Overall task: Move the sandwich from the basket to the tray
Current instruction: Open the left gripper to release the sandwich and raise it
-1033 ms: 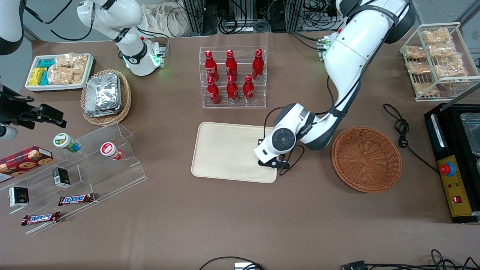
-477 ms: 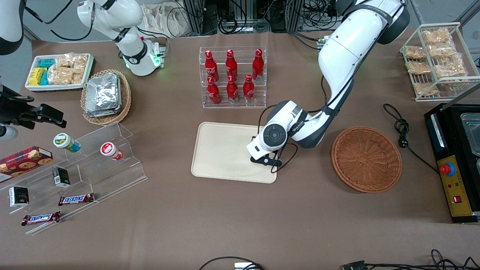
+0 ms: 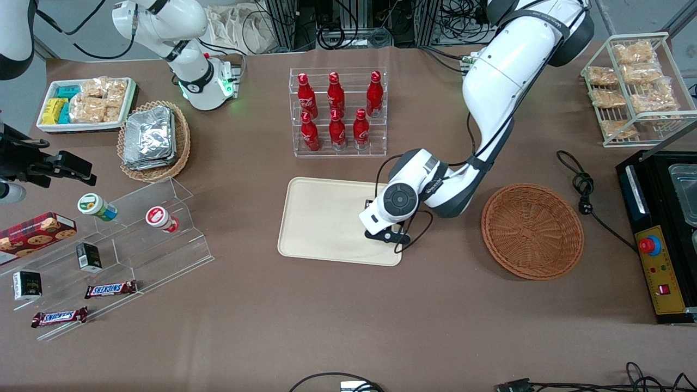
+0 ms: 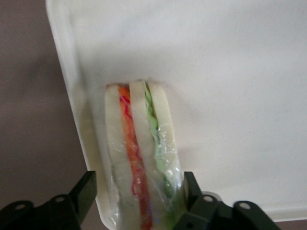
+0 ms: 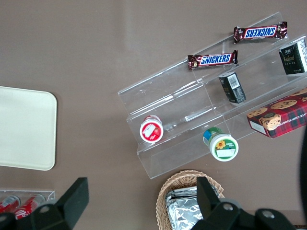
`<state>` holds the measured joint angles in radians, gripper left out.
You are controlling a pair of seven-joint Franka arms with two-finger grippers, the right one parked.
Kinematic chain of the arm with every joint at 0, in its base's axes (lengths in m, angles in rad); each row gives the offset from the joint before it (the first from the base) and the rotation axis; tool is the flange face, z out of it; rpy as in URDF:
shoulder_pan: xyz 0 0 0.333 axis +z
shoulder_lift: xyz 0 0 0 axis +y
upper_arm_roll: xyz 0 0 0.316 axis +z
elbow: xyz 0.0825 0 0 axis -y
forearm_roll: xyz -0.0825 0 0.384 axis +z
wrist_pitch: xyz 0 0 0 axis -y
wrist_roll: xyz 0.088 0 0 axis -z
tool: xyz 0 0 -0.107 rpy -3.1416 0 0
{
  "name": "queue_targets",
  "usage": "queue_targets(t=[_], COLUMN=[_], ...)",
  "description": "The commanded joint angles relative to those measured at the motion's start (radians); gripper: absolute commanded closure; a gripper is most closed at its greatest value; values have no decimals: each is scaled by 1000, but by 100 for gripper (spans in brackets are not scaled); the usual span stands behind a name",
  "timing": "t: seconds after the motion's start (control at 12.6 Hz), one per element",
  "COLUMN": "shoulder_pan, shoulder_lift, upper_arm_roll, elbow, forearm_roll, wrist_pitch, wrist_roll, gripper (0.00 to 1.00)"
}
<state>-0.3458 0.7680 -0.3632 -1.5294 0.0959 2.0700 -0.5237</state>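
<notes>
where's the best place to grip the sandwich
Across its two flat bread faces, from above, as the gripper did over the tray. The sandwich stands on edge with its filling layers facing up, so the fingers bear on bread, not filling.

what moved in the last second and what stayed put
The gripper, now opening around the sandwich, travelled from the tray's edge nearest the basket further in over the tray, and is still moving. Tray and basket stayed put.
</notes>
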Motion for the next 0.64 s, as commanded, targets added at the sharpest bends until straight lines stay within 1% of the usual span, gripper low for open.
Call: queue_targets(t=[0.0,0.24,0.56], shoulder_pan=[36,97,183], shoulder_lift=[-36,-125,-310], upper_arm_roll=[3,0,3], elbow=[84,152,150], forearm_roll=[10,10,16], wrist_pitch=[-91,-226,-371], wrist_roll=[2,7,64], gripper=[0,0,0])
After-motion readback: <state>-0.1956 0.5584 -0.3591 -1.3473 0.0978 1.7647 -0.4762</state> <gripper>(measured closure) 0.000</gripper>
